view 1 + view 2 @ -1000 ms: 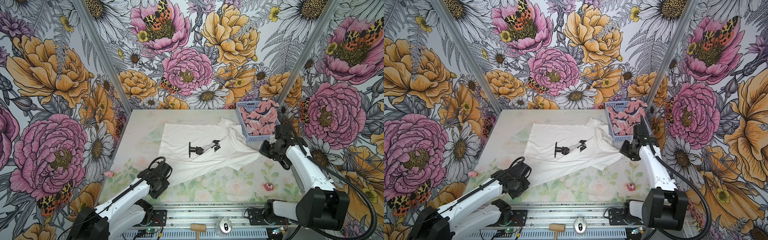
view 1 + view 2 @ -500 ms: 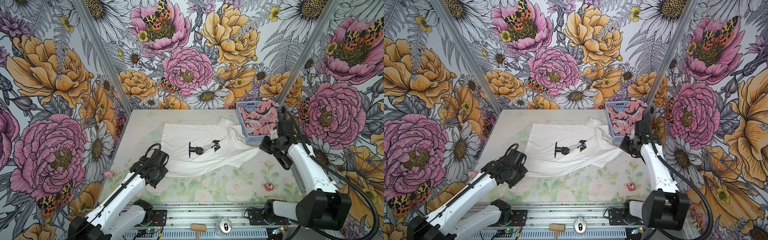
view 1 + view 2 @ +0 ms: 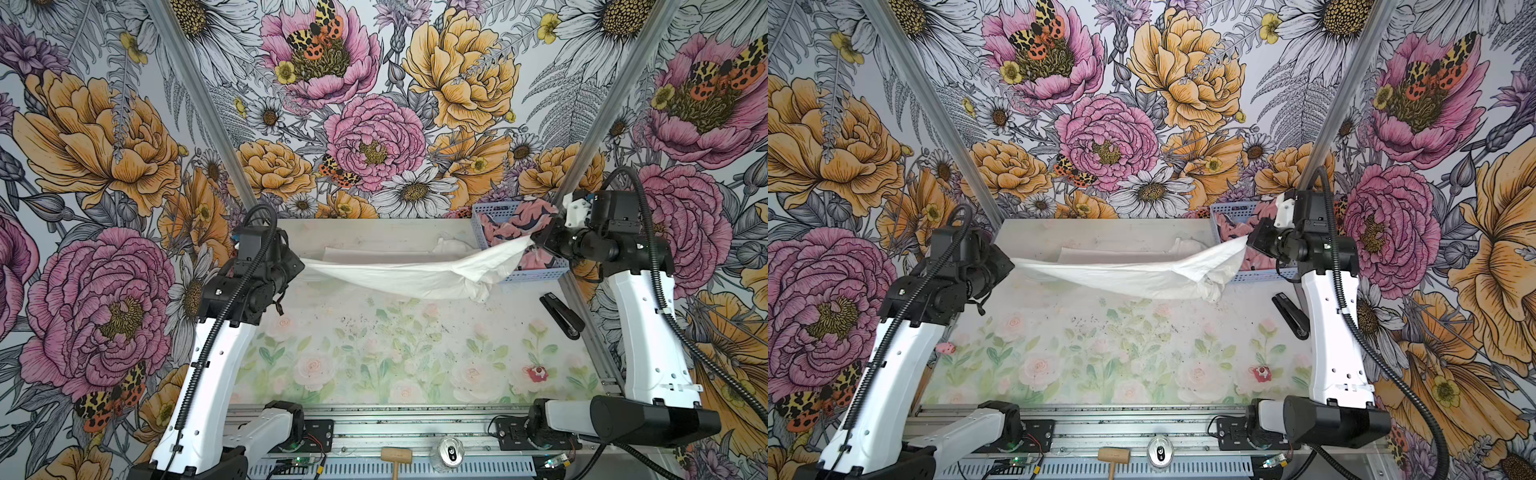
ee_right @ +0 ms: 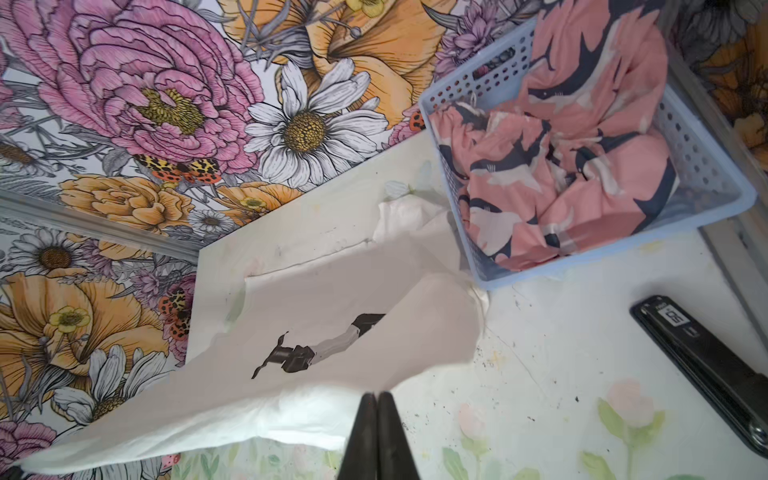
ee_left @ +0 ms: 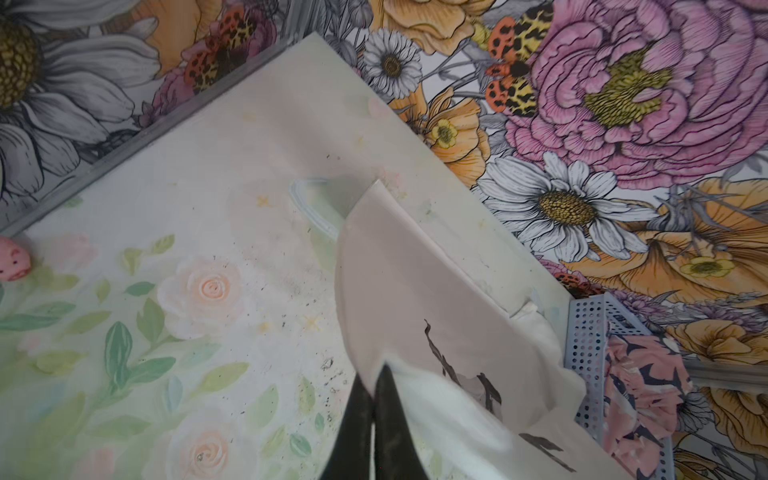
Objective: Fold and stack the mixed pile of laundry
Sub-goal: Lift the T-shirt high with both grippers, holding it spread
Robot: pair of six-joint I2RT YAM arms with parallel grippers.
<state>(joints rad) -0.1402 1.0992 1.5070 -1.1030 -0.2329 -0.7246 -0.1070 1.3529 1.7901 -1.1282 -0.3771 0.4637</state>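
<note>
Since 1 second ago both arms have risen from the table [image 3: 395,353], and the white T-shirt [image 3: 415,278], then lying flat, now has its near edge lifted clear. The left pincer [image 3: 300,266] is pressed together on 1 end of that edge, and the right pincer [image 3: 535,241] pinches the other end. Each wrist view shows 2 dark fingers [image 5: 357,424] closed tip to tip with white cloth caught at them.

Between the 2 pincers the shirt hangs in a sagging band above the table, drooping lowest nearer the right pincer, where a bunched fold dangles. Its far part rests on the table beyond the line joining the pincers, and a black print on it shows in both wrist views.

Just behind the right pincer sits a light blue basket [image 3: 536,275] with the pink garment [image 3: 511,224] crumpled inside. Below the right pincer a black stapler [image 3: 561,311] lies on the table, near the basket and apart from the shirt.
</note>
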